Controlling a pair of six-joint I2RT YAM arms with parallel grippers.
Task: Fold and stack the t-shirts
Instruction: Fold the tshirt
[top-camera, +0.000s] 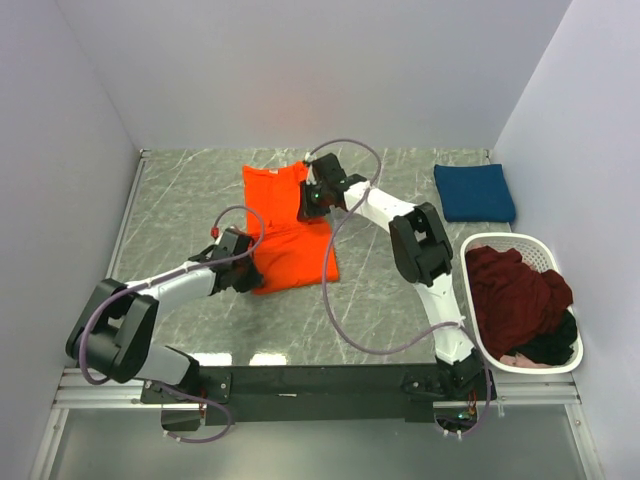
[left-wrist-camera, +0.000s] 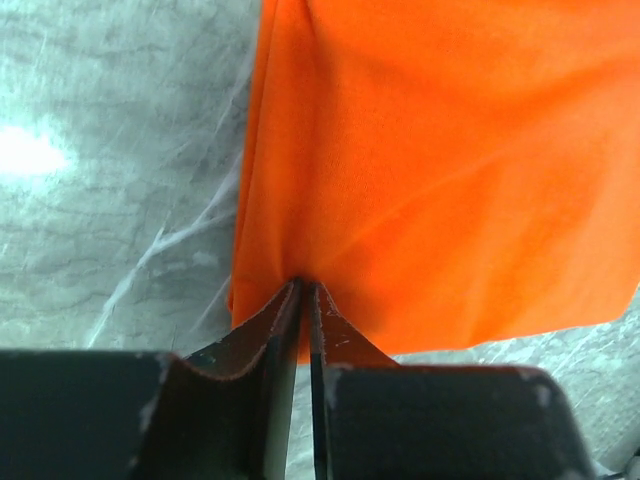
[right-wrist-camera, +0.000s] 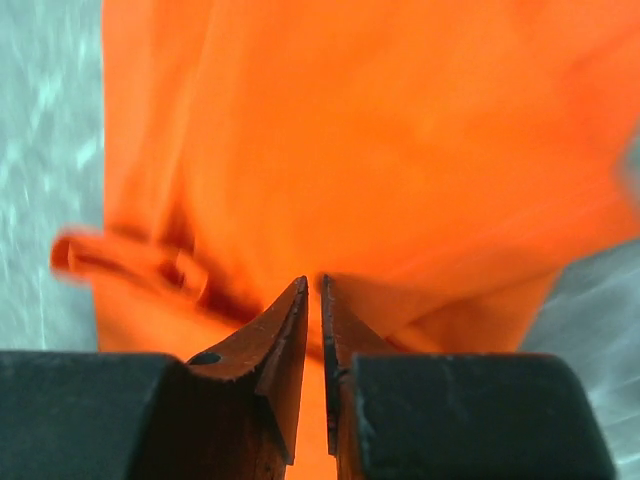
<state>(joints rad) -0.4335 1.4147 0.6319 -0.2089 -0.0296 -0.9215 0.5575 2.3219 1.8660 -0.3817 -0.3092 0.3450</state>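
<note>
The bright orange t-shirt (top-camera: 285, 225) lies partly folded in the middle of the table. My left gripper (top-camera: 250, 272) is shut on its near left edge; the left wrist view shows the cloth (left-wrist-camera: 450, 170) pinched at the fingertips (left-wrist-camera: 306, 285). My right gripper (top-camera: 308, 205) is shut over the shirt's far right part, with no orange cloth held between the jaws (right-wrist-camera: 313, 282). A folded navy blue t-shirt (top-camera: 474, 192) lies at the far right. Dark maroon (top-camera: 512, 292) and black (top-camera: 555, 345) t-shirts are heaped in the basket.
The white oval plastic basket (top-camera: 520, 241) stands at the right near edge, beside the right arm's base. Grey walls close the table at the left, back and right. Purple cables loop around both arms.
</note>
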